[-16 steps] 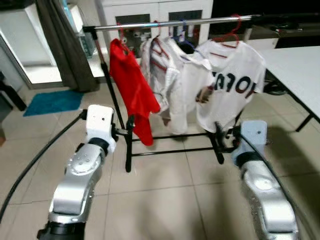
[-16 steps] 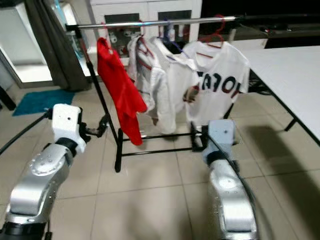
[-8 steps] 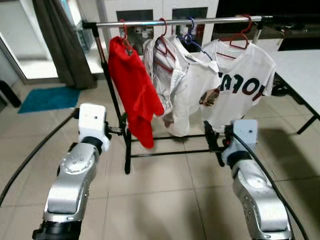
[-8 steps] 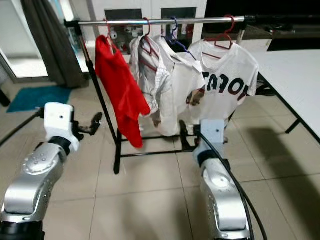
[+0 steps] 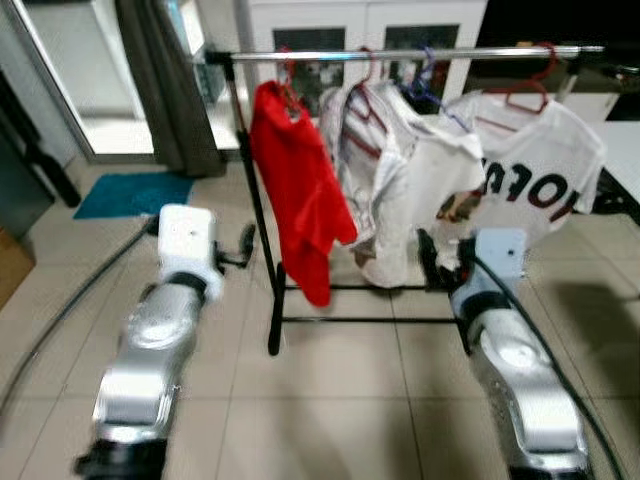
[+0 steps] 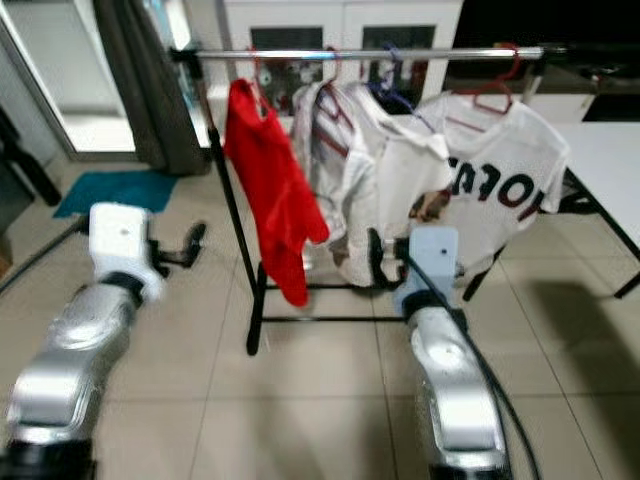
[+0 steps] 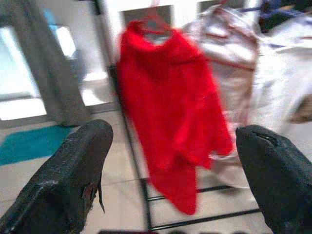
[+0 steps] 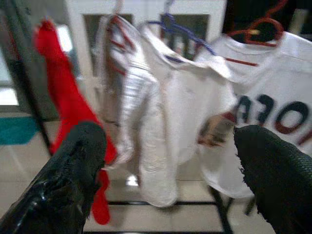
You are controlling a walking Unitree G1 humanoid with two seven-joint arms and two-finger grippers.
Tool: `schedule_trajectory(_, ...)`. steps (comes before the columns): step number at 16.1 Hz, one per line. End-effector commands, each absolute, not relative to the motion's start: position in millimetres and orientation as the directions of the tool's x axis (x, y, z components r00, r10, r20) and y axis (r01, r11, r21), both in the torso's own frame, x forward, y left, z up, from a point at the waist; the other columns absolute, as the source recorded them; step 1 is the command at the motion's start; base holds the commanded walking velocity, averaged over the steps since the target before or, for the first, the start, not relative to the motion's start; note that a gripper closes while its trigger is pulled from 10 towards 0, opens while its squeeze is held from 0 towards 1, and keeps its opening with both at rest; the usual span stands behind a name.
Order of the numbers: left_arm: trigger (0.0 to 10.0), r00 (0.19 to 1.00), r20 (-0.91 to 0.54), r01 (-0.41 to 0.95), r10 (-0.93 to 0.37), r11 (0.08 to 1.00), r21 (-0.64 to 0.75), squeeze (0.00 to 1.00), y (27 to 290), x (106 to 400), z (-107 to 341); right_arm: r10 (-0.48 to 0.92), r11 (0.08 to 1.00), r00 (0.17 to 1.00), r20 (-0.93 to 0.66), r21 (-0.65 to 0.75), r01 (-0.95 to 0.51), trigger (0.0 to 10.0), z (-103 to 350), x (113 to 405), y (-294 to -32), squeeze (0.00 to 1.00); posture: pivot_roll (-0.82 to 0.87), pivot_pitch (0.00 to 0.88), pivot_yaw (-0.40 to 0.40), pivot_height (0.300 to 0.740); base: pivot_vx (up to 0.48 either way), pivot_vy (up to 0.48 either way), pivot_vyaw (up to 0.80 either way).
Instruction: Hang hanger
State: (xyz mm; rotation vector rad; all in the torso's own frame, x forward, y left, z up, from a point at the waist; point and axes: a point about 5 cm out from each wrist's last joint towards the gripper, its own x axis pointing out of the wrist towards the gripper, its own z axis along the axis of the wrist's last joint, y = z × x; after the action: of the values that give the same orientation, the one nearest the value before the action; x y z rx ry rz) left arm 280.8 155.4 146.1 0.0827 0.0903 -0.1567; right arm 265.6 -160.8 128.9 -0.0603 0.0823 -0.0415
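Tiled floor [image 5: 330,400] underfoot, pale beige squares, with a white glass-fronted cabinet [image 5: 365,25] along the back wall, a dark grey curtain [image 5: 165,85] at its left and a teal mat [image 5: 130,193] lying on the tiles below it. Off to the right, the corner of a white table [image 6: 610,150].

Centre stage is the black garment rack [image 5: 275,300], its silver rail [image 5: 400,53] running across the top. Four garments hang from it. At the right end, a white T-shirt with dark and red lettering [image 5: 535,180] on a red hanger [image 5: 530,92]. Next to it, a white shirt [image 5: 425,195] on a blue hanger [image 8: 183,30], and pressed against that a white garment with red trim [image 5: 355,140]. At the left end, just beside the rack's upright, the red top [image 5: 300,200] on its own hanger [image 7: 153,22], already hooked over the rail.

Both silver arms reach forward at mid height, short of the clothes. The left gripper [image 7: 170,161] faces the red top, fingers spread wide, nothing between them. The right gripper [image 8: 165,161] points at the white shirt and the lettered T-shirt, fingers [image 8: 80,161] likewise wide apart and empty. Picture's a little blurred.
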Motion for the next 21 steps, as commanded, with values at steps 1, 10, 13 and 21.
schedule_trajectory(1, 10.0, 0.988, -0.081, 0.138, -0.130, 0.986, 0.097, 1.00, 162.3, 281.7, 150.5, -0.055, 0.997, 0.996, -0.072, -0.061, 0.051, 10.0, 131.1, 266.9, -159.3, 0.00, -0.05, 0.000, 0.038, 0.740, 0.296, 0.000, 0.00)
schedule_trajectory(10, 10.0, 0.987, -0.075, 0.147, -0.140, 0.984, 0.097, 1.00, 161.3, 281.3, 150.7, -0.084, 0.994, 0.993, -0.082, -0.071, 0.079, 10.0, 128.9, 267.4, -158.9, 0.00, -0.04, 0.000, 0.038, 0.740, 0.313, 0.000, -0.27)
schedule_trajectory(13, 10.0, 0.987, -0.075, 0.148, -0.141, 0.984, 0.098, 1.00, 161.8, 280.9, 150.7, -0.092, 0.981, 0.994, -0.063, -0.175, 0.080, 10.0, 128.1, 268.2, -157.1, 0.00, -0.04, 0.000, 0.039, 0.740, 0.314, 0.000, 0.00)
schedule_trajectory(21, 10.0, 0.988, -0.060, 0.145, -0.139, 0.984, 0.106, 1.00, 162.2, 282.1, 153.6, -0.023, 0.999, 0.999, -0.028, 0.045, 0.024, 10.0, 136.2, 267.3, -153.8, 0.00, -0.04, 0.000, 0.036, 0.740, 0.307, 0.000, 0.00)
